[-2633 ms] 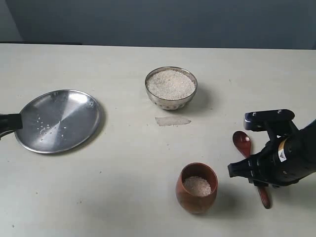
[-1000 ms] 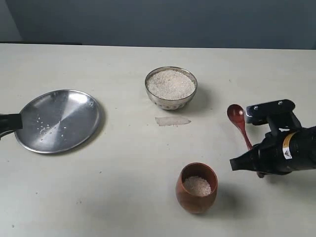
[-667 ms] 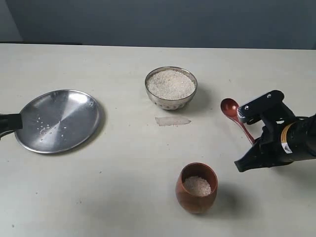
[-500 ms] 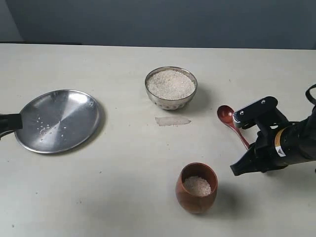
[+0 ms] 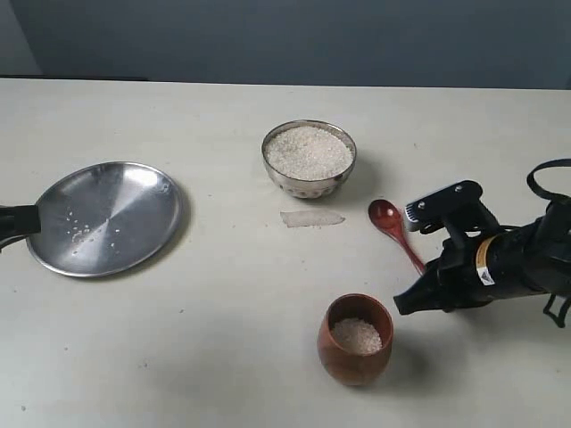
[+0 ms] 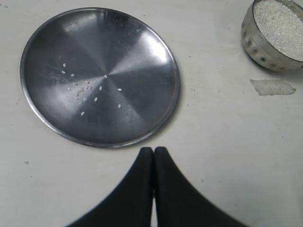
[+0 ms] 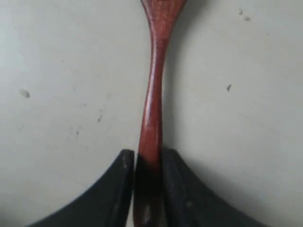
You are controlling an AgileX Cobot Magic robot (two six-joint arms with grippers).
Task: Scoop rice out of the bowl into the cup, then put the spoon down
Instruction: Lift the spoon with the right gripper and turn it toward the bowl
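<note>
My right gripper is shut on the handle of the dark reddish-brown wooden spoon; the handle runs out from between its fingers. The spoon's oval end looks empty and lies between the bowl and the cup. White rice heaps the small steel bowl, also seen from the left wrist. The wooden cup stands near the front, partly filled with rice. My left gripper is shut on nothing, beside the steel plate.
A wide flat steel plate with a few stray grains lies at the left, also in the left wrist view. A small pale scrap lies on the table in front of the bowl.
My right gripper moved the spoon at the right leftward along the table, toward the gap between bowl and cup. The left arm has not moved.
</note>
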